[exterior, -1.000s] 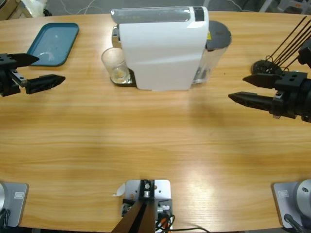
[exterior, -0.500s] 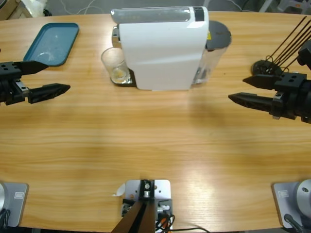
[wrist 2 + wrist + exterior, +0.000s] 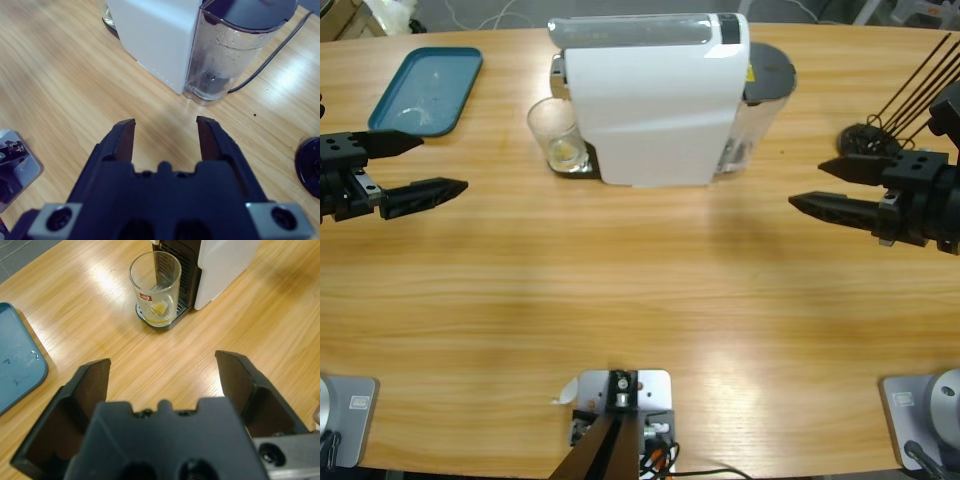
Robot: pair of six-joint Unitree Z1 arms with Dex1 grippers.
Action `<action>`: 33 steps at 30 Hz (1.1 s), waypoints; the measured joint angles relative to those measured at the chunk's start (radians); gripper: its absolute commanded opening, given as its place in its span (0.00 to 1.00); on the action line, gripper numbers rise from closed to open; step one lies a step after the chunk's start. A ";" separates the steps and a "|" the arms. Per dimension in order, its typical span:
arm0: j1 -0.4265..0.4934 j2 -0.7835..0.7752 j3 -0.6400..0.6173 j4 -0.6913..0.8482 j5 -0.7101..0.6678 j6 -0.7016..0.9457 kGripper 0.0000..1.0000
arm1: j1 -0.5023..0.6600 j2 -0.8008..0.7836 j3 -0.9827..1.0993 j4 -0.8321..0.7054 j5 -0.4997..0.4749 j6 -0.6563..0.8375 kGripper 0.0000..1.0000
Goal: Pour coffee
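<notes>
Nearest, the long wooden table [image 3: 640, 290] lies bare across its front half; further back, the left gripper [image 3: 425, 165] hovers at the left edge with its two black jaws spread wide and holding nothing, pointing toward the middle; the right gripper [image 3: 820, 186] hovers at the right edge, its jaws likewise parted and empty. Beyond them stands the white boxy coffee machine [image 3: 650, 100], with a clear plastic water tank [image 3: 225, 55] at its right side; just left of the machine a clear drinking glass [image 3: 155, 287] stands upright on the dark drip tray, holding no coffee, just something pale yellow at its bottom. Farthest left lies a teal rectangular tray [image 3: 428, 90].
</notes>
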 measured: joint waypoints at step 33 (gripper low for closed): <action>-0.041 0.022 0.003 -0.010 -0.005 0.001 0.91 | 0.000 0.000 0.000 0.000 0.000 0.001 0.54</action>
